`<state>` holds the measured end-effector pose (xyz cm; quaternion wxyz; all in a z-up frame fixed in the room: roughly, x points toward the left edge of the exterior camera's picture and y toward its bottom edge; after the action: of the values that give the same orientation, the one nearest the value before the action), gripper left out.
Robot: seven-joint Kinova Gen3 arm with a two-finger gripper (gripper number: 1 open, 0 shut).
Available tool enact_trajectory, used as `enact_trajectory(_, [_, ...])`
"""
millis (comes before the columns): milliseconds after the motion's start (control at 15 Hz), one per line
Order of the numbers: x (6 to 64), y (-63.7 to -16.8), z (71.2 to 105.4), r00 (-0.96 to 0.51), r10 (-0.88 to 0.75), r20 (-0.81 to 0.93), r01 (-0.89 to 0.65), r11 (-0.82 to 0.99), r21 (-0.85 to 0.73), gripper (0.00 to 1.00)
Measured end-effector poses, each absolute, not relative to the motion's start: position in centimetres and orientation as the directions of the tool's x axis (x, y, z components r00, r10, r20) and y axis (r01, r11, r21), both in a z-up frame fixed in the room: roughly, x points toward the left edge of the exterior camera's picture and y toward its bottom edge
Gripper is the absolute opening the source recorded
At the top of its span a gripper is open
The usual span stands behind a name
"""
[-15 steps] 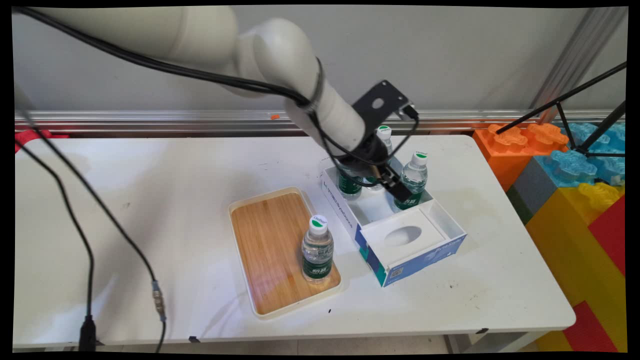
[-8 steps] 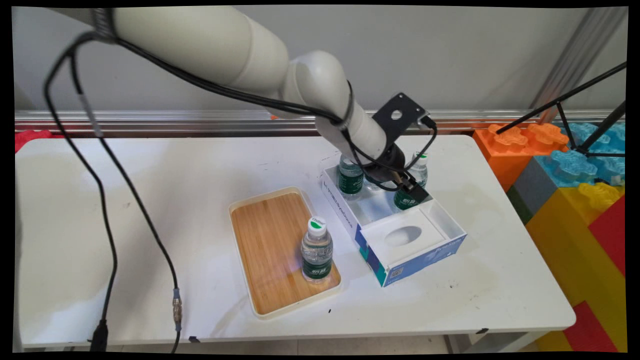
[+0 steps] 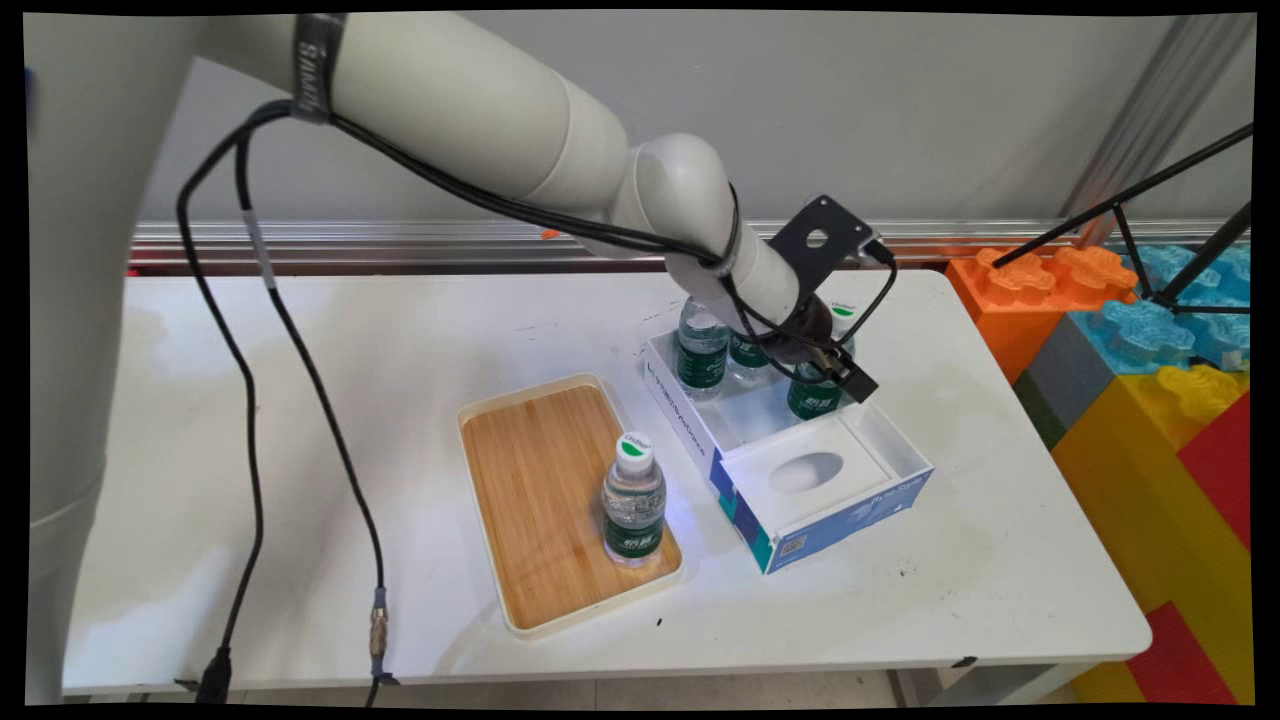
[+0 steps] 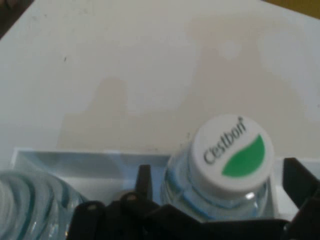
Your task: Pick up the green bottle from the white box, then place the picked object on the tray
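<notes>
My black gripper [image 3: 835,370] hangs low over the far end of an open white and blue box [image 3: 850,500], at its right-hand water bottle [image 3: 815,398]. In the hand view that bottle's white cap with a green mark [image 4: 232,152] stands between my two fingers [image 4: 144,180], which straddle its neck with a small gap on each side, so the gripper [image 4: 220,175] is open. Two more bottles [image 3: 702,350] stand in the same end of the box, to the left. One of them [image 4: 30,205] shows at the hand view's bottom left.
A wooden tray [image 3: 530,480] with a white rim lies left of the box, with one water bottle [image 3: 633,500] upright near its front right corner. Large coloured building blocks [image 3: 1150,380] stand past the table's right edge. Black cables [image 3: 300,370] hang over the table's left half.
The arm has swung right and lowered. The gripper went from the middle of the box's far end to the right-hand bottle, whose cap it now partly hides.
</notes>
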<state>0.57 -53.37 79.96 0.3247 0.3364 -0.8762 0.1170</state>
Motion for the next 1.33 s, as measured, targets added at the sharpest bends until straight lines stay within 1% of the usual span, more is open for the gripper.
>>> enact_trajectory(67, [0.4, -53.6, 79.9, -0.564, -0.507, 0.652, -0.664, 0.747, 0.007, 1.00])
enact_trajectory(133, [0.2, -53.7, 79.8, -0.567, -0.500, 0.655, -0.662, 0.749, -0.001, 0.00])
enact_trajectory(400, [0.0, -54.0, 79.8, -0.573, -0.486, 0.660, -0.660, 0.751, -0.020, 0.00])
enact_trajectory(667, [-0.1, -53.8, 81.0, -0.578, -0.474, 0.664, -0.655, 0.755, -0.031, 0.00])
enact_trajectory(933, [0.1, -52.3, 84.4, -0.575, -0.469, 0.670, -0.648, 0.761, -0.024, 0.00])
enact_trajectory(1133, [1.0, -50.9, 88.7, -0.582, -0.450, 0.678, -0.637, 0.770, -0.035, 0.00])
enact_trajectory(1333, [2.5, -49.9, 91.4, -0.591, -0.439, 0.677, -0.632, 0.774, -0.049, 0.00])
